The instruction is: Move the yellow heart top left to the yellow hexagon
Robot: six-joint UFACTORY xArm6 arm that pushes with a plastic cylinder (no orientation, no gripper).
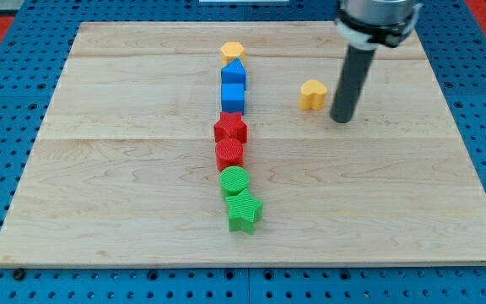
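My tip [342, 119] — a bare rod, gripping nothing — sits just right of the yellow heart [312, 95], placed to shove it toward the yellow hexagon [232, 51].

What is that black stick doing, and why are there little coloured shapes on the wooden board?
It is a robot arm ending in a plain rod, with no hand. My tip slides on the wooden board and nudges blocks; nothing is held. One camera looks down at the board. My tip sits just right of the yellow heart. A column runs down the middle: yellow hexagon at the top, two blue blocks, a red star, another red block, a green circle and a green star.
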